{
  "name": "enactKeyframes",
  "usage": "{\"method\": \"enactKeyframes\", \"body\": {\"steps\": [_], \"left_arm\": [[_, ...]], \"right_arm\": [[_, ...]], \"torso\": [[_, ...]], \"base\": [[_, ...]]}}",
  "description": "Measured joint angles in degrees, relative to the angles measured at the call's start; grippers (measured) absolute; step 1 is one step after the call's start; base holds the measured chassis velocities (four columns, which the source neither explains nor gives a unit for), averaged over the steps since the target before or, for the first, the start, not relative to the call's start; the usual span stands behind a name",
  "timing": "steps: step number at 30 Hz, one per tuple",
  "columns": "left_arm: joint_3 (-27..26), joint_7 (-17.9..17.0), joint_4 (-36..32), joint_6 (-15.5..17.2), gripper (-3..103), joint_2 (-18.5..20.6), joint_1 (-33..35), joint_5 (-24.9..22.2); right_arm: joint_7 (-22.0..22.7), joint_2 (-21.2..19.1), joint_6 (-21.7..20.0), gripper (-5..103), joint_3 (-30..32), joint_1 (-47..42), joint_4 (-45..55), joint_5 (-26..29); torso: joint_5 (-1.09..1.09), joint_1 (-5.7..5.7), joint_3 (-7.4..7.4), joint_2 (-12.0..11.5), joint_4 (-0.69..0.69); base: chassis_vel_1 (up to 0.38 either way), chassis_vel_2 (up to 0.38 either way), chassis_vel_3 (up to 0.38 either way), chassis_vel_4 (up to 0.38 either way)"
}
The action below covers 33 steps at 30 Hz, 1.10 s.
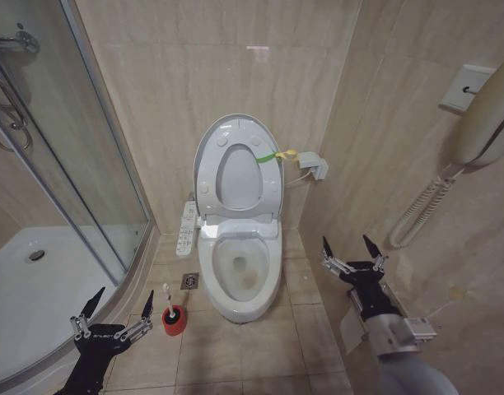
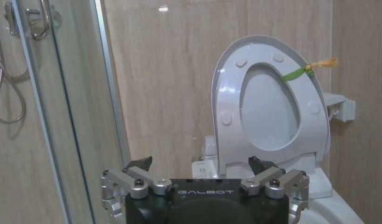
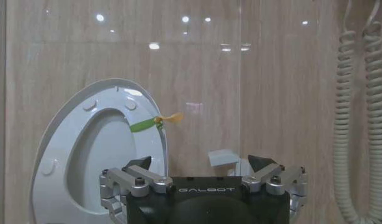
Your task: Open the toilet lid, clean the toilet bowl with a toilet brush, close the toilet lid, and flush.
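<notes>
We read the scene from left to right in the head view. At nine o'clock stands the shower (image 1: 63, 156) with its glass door and white tray. At seven o'clock our left pincer (image 1: 112, 317) hangs low over the floor tiles, spread and empty. Just beside it, at about three o'clock from it, the brush (image 1: 167, 300) stands upright in its red holder (image 1: 175, 321), untouched.

At the centre is the bowl (image 1: 240, 271), open, with water at the bottom. The lid (image 1: 238, 169) is already up, leaning on the wall with the seat raised against it; a green strap with a yellow end (image 1: 273, 155) runs from its edge towards two o'clock. A control panel (image 1: 187, 228) hangs at the bowl's nine o'clock side.

At four o'clock our right pincer (image 1: 351, 251) is also spread and holds nothing, well apart from the bowl. A wall handset (image 1: 483, 123) with a coiled cord sits at two o'clock.

We judge that opening is done and fetching the brush is the step in hand. The next move calls for the left pincer to shift towards the thin handle and close on it near the top. The holder is near the bowl's base and the shower sill, so room is tight, and the floor drain (image 1: 190, 281) lies just beyond.
</notes>
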Motion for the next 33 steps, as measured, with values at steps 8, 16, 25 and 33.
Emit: {"method": "enactKeyframes", "body": {"steps": [8,16,25,33], "left_arm": [[0.00,0.00,0.00,0.00,100,0.00,0.00,0.00],[0.00,0.00,0.00,0.00,100,0.00,0.00,0.00],[0.00,0.00,0.00,0.00,100,0.00,0.00,0.00],[0.00,0.00,0.00,0.00,100,0.00,0.00,0.00]], "right_arm": [[-0.51,0.87,-0.36,100,-1.12,-1.96,0.38,-0.36],[-0.74,0.76,-0.97,100,-1.44,-2.26,0.23,0.01],[-0.80,0.54,-1.02,100,-1.44,-2.68,0.38,0.25],[-0.77,0.48,-1.44,100,-1.45,-3.09,0.70,0.96]], "torso": [[0.00,0.00,0.00,0.00,0.00],[0.00,0.00,0.00,0.00,0.00],[0.01,0.00,0.00,0.00,0.00],[0.00,0.00,0.00,0.00,0.00]], "base": [[0.000,0.000,0.000,0.000],[0.000,0.000,0.000,0.000],[0.000,0.000,0.000,0.000],[0.000,0.000,0.000,0.000]]}}
